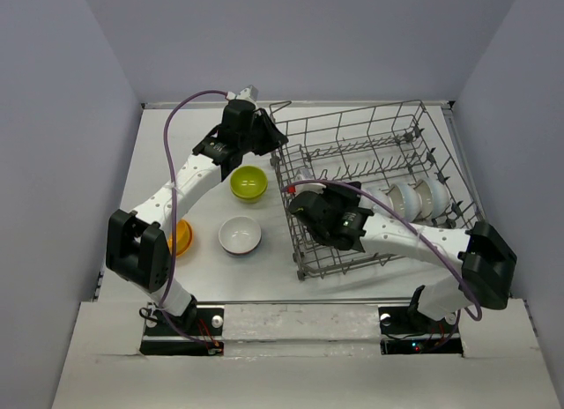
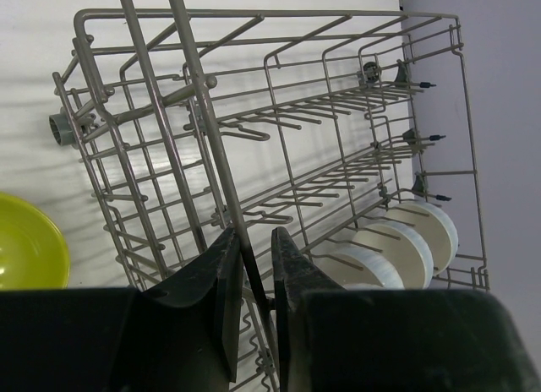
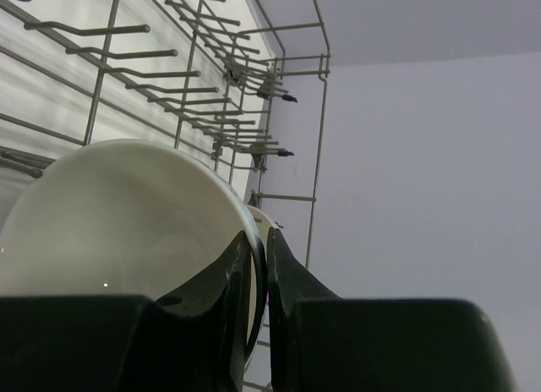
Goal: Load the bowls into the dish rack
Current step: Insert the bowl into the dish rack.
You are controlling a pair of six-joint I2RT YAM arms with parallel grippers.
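Observation:
The grey wire dish rack (image 1: 414,127) stands at the right of the table, with three pale bowls (image 1: 410,197) upright in its right-hand tines. My left gripper (image 1: 271,136) is at the rack's back left corner. In the left wrist view my left gripper (image 2: 256,236) is shut on one wire of the dish rack (image 2: 211,113). My right gripper (image 1: 306,204) is inside the rack's left part. In the right wrist view my right gripper (image 3: 260,236) is shut on the rim of a white bowl (image 3: 118,215).
On the table left of the rack lie a lime green bowl (image 1: 248,182), a white bowl with a dark rim (image 1: 240,234) and an orange bowl (image 1: 182,237), the last partly under my left arm. Grey walls enclose the table.

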